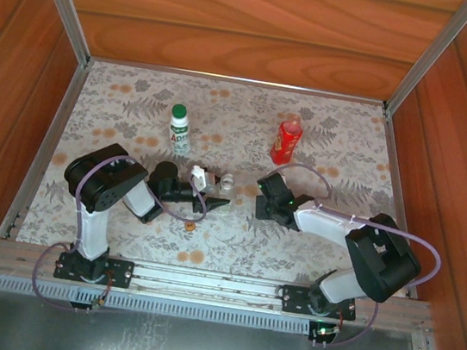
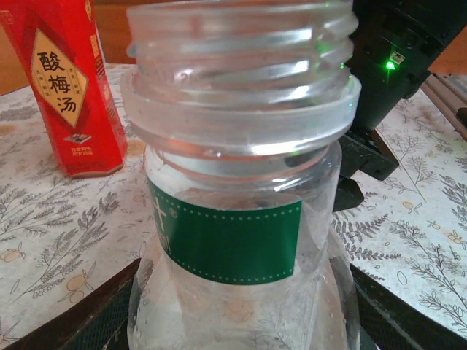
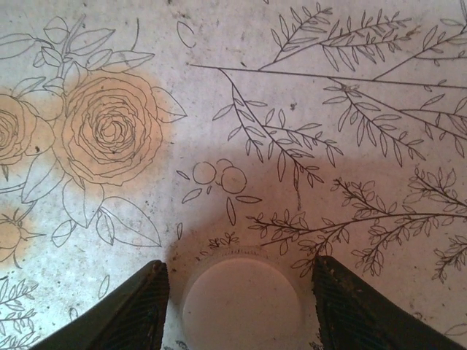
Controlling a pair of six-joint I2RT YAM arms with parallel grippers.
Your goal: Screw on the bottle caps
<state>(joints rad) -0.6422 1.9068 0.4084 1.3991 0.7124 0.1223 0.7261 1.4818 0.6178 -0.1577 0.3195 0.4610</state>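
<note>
L hand tight on clear bottle; R hand open astride white cap, plain in wrist cam.

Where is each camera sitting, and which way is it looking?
Top camera: high behind the robot, looking down at the mat; the left arm and right arm show.
Left wrist: low, looking sideways at the clear bottle held in the left gripper; its dark fingers show.
Right wrist: looking straight down at the white cap between the open right gripper.
Shared: the red bottle shows from the top and the left wrist.
</note>
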